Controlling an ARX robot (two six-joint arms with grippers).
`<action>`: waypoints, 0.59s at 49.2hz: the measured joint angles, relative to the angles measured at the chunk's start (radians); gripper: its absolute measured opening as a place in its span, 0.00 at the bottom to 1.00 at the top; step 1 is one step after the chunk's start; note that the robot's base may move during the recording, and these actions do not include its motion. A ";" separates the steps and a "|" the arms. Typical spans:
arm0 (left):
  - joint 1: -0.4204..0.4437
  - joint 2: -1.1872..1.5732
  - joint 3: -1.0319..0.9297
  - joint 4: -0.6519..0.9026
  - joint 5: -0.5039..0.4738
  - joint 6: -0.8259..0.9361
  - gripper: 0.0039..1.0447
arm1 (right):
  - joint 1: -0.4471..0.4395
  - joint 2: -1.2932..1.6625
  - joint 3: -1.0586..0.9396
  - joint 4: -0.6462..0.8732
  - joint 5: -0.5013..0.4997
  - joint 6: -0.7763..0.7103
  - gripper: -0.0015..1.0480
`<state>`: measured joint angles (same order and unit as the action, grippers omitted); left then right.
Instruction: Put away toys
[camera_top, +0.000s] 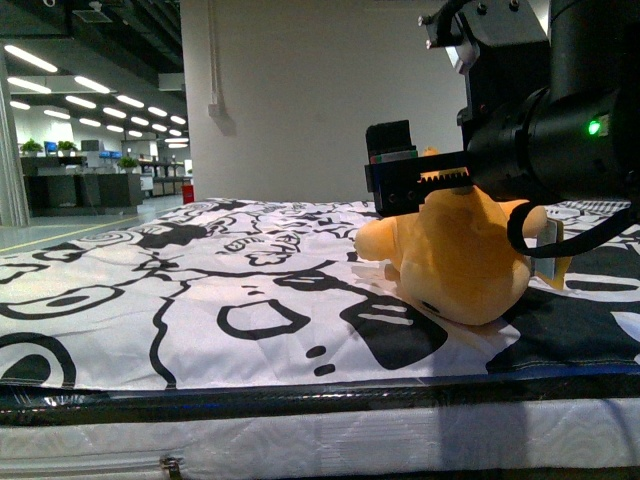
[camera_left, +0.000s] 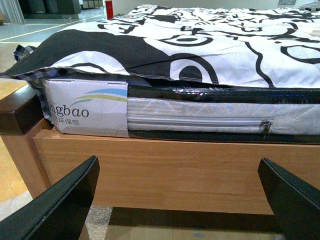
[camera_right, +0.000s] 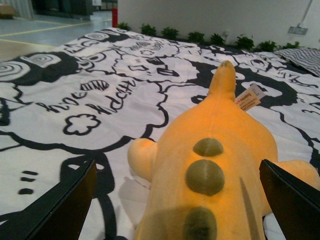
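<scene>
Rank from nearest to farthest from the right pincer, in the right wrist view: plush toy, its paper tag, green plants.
1. Plush toy, between the right pincer's open fingers.
2. Paper tag, beside the toy's far end.
3. Green plants, in a row at the back.

On my screens, the orange-yellow plush toy (camera_top: 455, 255) lies back-up on the right side of the black-and-white bedspread (camera_top: 200, 270). Olive spots run along its back, its pointed tail aims far, and a paper tag (camera_right: 248, 98) sits beside the tail.
</scene>
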<state>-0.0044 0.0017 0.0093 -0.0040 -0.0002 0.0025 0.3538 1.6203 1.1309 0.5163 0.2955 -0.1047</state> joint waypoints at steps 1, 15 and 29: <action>0.000 0.000 0.000 0.000 0.000 0.000 0.94 | -0.004 0.010 0.006 0.001 0.004 -0.002 0.94; 0.000 0.000 0.000 0.000 0.000 0.000 0.94 | -0.035 0.106 0.027 -0.004 0.035 -0.008 0.94; 0.000 0.000 0.000 0.000 0.000 0.000 0.94 | -0.028 0.122 -0.005 -0.019 0.020 0.018 0.94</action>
<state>-0.0044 0.0017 0.0093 -0.0040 -0.0002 0.0025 0.3260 1.7424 1.1255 0.4969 0.3157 -0.0868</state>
